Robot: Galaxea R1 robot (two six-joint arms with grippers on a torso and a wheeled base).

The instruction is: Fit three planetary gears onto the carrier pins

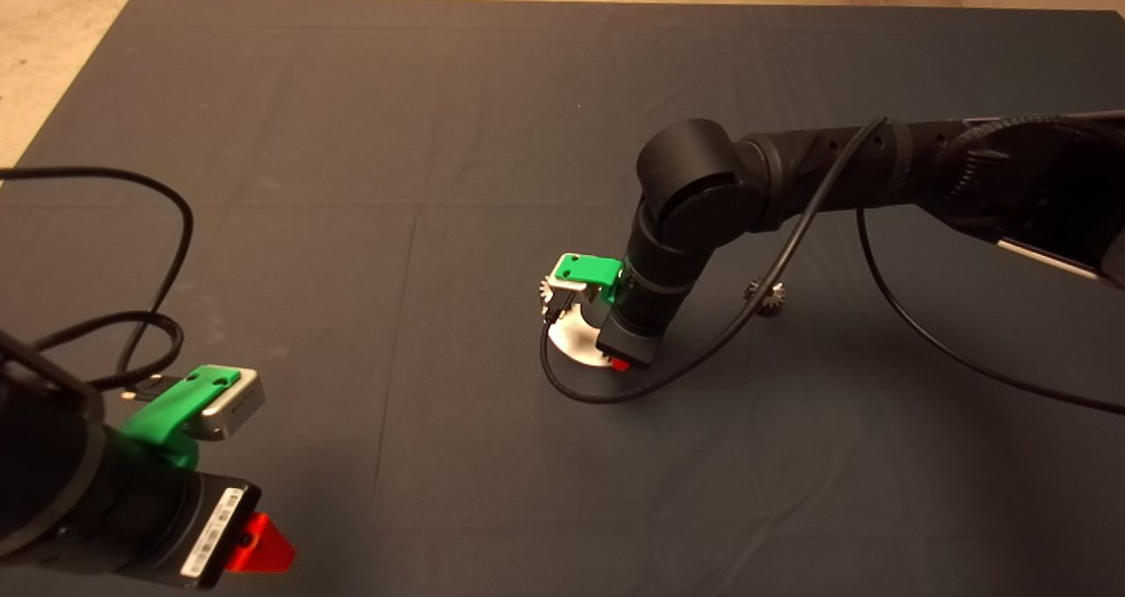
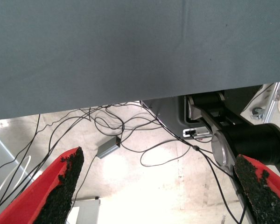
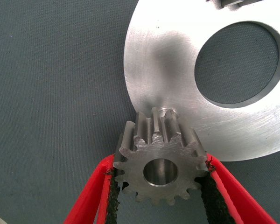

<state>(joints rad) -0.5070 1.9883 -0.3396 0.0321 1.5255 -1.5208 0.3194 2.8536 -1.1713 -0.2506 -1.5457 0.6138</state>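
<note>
A toothed steel gear (image 3: 161,170) is clamped between the pads of the right hand (image 3: 161,186), directly over a pin (image 3: 169,113) at the edge of the silver disc (image 3: 172,70). Another gear (image 1: 766,296) lies on the table (image 1: 352,140) beside the arm. The left hand (image 2: 158,186) is parked, fingers apart.

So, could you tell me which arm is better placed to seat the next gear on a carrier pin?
The right. Its gripper is shut on a planetary gear just above a pin on the carrier disc. The left gripper waits open at the mat's near-left edge.
</note>
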